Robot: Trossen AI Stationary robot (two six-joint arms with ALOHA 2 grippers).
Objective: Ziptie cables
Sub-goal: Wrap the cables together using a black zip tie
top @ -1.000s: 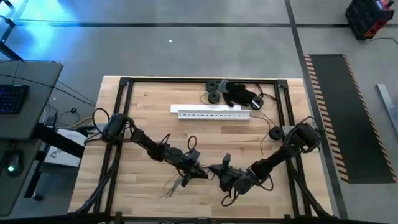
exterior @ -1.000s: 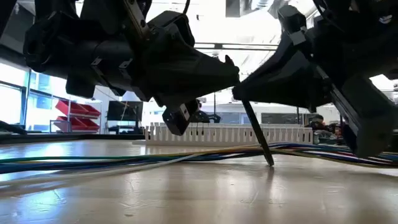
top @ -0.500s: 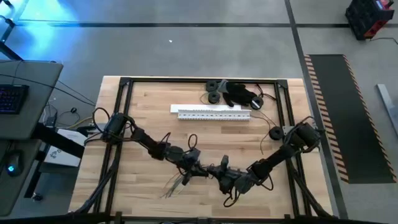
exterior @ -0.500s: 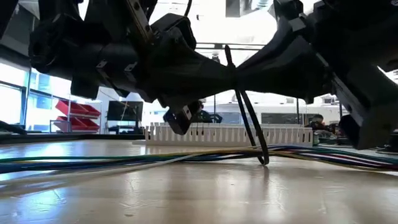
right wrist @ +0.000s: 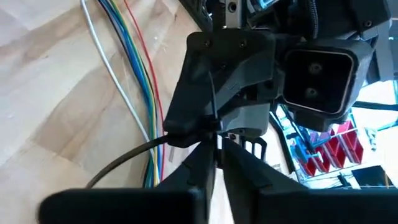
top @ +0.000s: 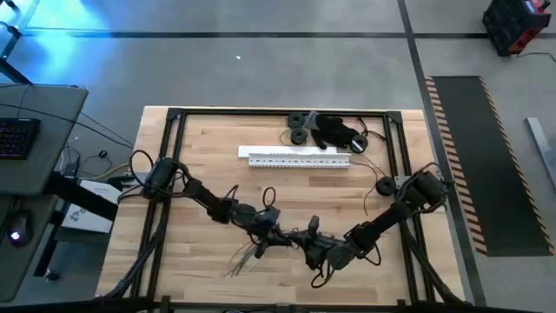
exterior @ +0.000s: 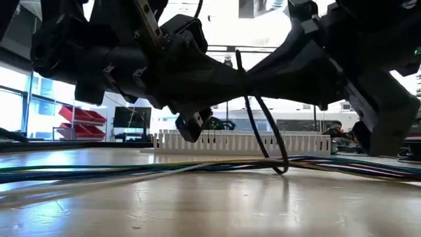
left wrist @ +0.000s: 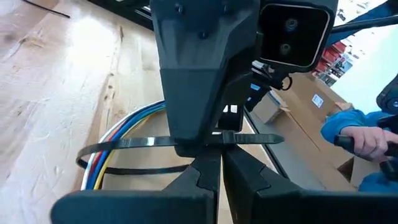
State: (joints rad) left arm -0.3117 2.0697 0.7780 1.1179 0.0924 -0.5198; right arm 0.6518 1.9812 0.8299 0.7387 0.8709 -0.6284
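I have both grippers, left gripper (exterior: 227, 79) and right gripper (exterior: 263, 72), pinched tip to tip on the zip tie (exterior: 266, 141), looped under the cables (exterior: 131, 172) (running crosswise below); white strip (exterior: 240, 141) beyond.

Pale wooden table (top: 200, 148) edged by a black frame (top: 278, 112); at the far side a long white slotted strip (top: 299, 157), dark round parts (top: 299, 127) beside it; toward the near edge, thin cables (exterior: 99, 172) fanned flat across the boards.
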